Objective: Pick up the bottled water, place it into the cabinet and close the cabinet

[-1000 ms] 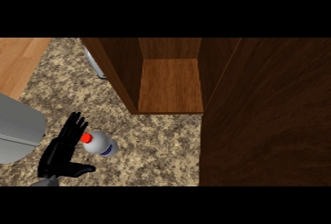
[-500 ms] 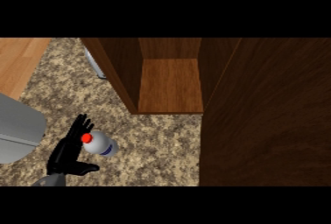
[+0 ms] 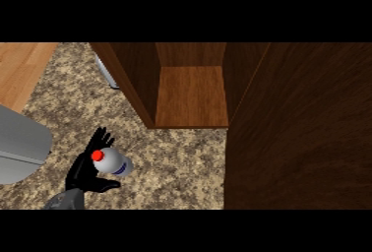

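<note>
The bottled water (image 3: 115, 163) stands upright on the speckled counter (image 3: 181, 162) at the lower left, white with a red cap (image 3: 97, 155). My left hand (image 3: 81, 173) is against its left side. The fingers (image 3: 100, 136) rise fairly straight behind the bottle, and the thumb (image 3: 108, 186) reaches under its near side. The hand is open around the bottle. The wooden cabinet (image 3: 193, 96) stands open at the top middle, and its shelf is bare. My right hand is not in view.
A wide dark wooden panel (image 3: 301, 128) fills the right side, beside the cabinet opening. A grey block (image 3: 18, 142) sits at the left edge. A light wood surface (image 3: 22, 64) lies at the top left. A pale upright strip (image 3: 106, 74) shows behind the cabinet's left wall.
My left hand has shifted slightly right, closer against the bottle, and the thumb now lies under its near side. The bottle has hardly moved.
</note>
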Tool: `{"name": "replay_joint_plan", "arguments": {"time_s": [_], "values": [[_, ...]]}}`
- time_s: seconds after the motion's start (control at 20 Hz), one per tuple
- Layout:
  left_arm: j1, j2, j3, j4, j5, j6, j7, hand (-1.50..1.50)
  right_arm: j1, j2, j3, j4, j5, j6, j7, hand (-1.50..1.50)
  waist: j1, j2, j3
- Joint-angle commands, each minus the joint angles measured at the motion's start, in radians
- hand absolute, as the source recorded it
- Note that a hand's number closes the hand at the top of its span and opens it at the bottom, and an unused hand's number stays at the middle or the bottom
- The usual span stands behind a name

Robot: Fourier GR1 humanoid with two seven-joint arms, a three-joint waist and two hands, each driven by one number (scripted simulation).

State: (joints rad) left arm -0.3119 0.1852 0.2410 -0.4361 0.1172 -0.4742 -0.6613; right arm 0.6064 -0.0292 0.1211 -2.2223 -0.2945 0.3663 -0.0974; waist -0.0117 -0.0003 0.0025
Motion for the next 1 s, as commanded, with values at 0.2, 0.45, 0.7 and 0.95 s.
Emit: {"name": "replay_joint_plan", "arguments": {"time_s": [0.2, 0.45, 0.7, 0.95], "values": [[-0.078, -0.013, 0.013, 0.126, 0.03, -0.133, -0.019, -1.5, -0.011, 0.008, 0.025, 0.027, 0.035, 0.005, -0.018, -1.5, -0.012, 0.006, -0.005], [-0.069, -0.03, 0.002, 0.106, 0.045, -0.17, 0.013, -1.5, 0.045, 0.027, 0.075, -0.024, 0.06, -0.011, -0.006, -1.5, -0.007, 0.002, -0.004], [-0.053, -0.052, -0.025, 0.125, 0.024, -0.211, -0.025, -1.5, -0.005, 0.024, 0.047, 0.058, 0.049, 0.003, -0.041, -1.5, -0.008, 0.005, -0.005], [-0.106, -0.056, -0.041, 0.102, 0.02, -0.197, 0.008, 1.5, -0.064, 0.028, 0.041, 0.068, 0.035, -0.028, 0.004, -1.5, 0.0, 0.006, -0.004]]}}
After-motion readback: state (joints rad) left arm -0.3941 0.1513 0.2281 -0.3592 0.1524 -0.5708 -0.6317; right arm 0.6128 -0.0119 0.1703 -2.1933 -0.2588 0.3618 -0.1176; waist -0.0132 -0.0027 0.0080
